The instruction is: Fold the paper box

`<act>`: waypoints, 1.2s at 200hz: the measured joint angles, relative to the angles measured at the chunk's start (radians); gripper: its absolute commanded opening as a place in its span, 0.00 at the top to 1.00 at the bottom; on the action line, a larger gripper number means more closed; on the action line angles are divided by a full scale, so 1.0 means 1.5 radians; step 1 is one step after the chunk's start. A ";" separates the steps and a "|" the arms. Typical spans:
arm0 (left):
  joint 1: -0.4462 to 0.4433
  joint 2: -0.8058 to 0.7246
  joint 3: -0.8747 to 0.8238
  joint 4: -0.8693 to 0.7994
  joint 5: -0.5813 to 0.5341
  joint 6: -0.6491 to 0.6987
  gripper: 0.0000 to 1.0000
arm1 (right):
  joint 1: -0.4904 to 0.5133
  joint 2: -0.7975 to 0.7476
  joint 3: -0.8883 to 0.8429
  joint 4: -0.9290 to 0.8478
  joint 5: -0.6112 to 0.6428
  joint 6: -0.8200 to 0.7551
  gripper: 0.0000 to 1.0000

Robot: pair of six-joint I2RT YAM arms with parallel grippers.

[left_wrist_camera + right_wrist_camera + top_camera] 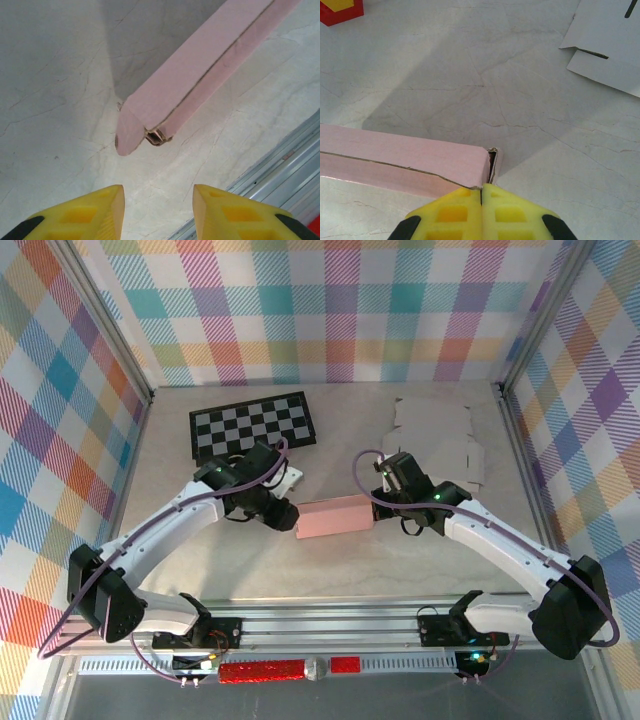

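Paper box [335, 517]: pink, held up above the centre of the table [400, 570], long axis running 9 to 3 o'clock. The top seam is closed. The end flap [129, 134] at the 9 o'clock end is bent over but not seated, with a gap beneath it.

Left gripper [157, 192]: released, jaws apart, nothing between them, just short of that flap.

Right gripper [481, 190]: clenched, tips pinching the cardboard at the 3 o'clock end and holding the box up.

Plan: I keep the right end held up and push the loose flap in squarely and slowly, so the box does not slide or buckle.

Contents: interior hidden, so I cannot tell.

Surroundings: checkerboard [252, 425] at 11 o'clock and flat cardboard sheets [440, 435] at 1 o'clock, both apart from the box.
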 measured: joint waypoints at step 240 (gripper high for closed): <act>0.000 0.063 0.042 0.009 -0.031 0.030 0.85 | 0.000 0.000 0.000 -0.002 0.000 0.000 1.00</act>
